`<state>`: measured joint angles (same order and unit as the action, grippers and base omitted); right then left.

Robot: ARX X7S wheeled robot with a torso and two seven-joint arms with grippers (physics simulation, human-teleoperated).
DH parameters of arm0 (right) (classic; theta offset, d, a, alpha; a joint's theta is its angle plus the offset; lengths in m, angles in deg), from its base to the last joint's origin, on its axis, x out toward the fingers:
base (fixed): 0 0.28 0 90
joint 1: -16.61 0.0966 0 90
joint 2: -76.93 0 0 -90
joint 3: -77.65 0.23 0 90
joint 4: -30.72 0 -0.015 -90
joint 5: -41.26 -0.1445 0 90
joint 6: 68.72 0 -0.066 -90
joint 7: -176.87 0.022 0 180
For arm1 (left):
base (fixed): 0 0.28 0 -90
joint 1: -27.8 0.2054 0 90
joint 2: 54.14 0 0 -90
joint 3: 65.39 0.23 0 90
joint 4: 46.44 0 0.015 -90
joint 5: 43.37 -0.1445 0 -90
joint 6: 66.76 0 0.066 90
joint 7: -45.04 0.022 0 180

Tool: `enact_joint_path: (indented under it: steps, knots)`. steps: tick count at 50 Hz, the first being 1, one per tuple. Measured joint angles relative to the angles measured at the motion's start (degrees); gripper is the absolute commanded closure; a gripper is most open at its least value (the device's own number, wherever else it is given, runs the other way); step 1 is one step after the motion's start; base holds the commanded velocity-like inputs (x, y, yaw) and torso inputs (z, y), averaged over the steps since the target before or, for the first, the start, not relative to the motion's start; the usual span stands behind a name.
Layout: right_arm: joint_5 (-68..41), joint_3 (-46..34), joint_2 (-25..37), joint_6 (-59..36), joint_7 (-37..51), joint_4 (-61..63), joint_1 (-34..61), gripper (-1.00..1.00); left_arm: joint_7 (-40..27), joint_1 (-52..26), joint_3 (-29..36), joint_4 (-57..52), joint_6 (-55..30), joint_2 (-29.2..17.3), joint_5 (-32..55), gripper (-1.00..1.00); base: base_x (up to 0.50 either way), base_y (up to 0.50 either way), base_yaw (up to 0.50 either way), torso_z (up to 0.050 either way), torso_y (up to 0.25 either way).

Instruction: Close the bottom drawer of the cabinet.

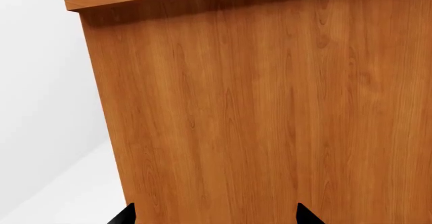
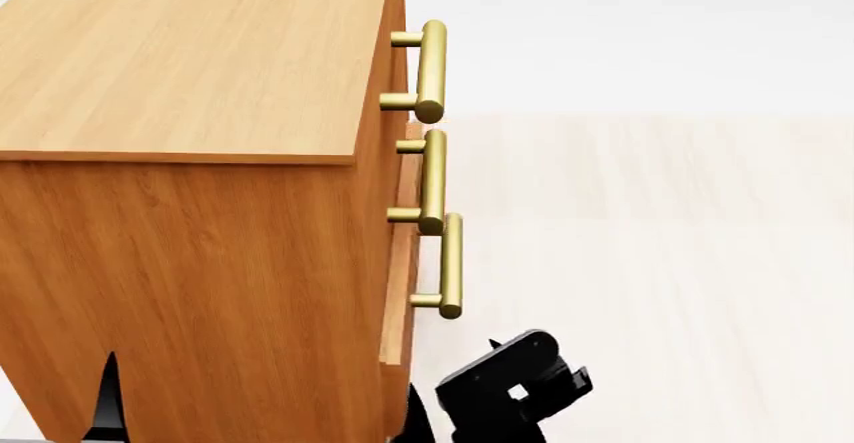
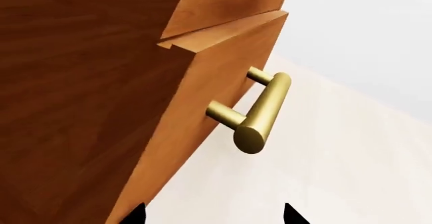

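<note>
The cabinet point(image 2: 200, 263) is an orange-brown wood chest, seen from above and from its side, with three brass handles down its right edge. The bottom drawer point(image 2: 398, 308) juts out slightly past the two above it, so its handle point(image 2: 451, 263) sits farther out. In the right wrist view the bottom drawer's front point(image 3: 202, 107) and its handle point(image 3: 263, 113) lie just ahead of my right gripper point(image 3: 214, 216). That gripper is open, holds nothing, and is not touching the drawer. My left gripper point(image 1: 216, 216) is open too, facing the cabinet's plain side panel point(image 1: 270, 113).
Pale floor point(image 2: 667, 263) spreads to the right of the cabinet front. My right arm's black wrist point(image 2: 514, 388) hangs low beside the drawer front. One dark left fingertip point(image 2: 107, 393) shows against the side panel.
</note>
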<state>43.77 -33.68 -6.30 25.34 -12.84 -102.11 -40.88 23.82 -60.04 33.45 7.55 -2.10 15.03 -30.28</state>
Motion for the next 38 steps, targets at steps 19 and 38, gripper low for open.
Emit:
enact_joint_path:
  steps: [19, 38]
  knots:
    - [3.55, -3.53, 2.75, -6.93, -1.53, 14.35, -3.94, -1.00, -0.41, -0.14, 0.30, -0.28, -0.26, -0.23, 0.16, -1.00, 0.00, 0.00, 0.00, 0.000, 0.000]
    - [5.40, -4.95, 3.92, -8.45, -1.32, 17.92, -4.85, -1.00, -0.52, -0.01, 0.35, 0.04, 0.43, -0.45, 0.47, -1.00, 0.00, 0.00, 0.00, 0.000, 0.000]
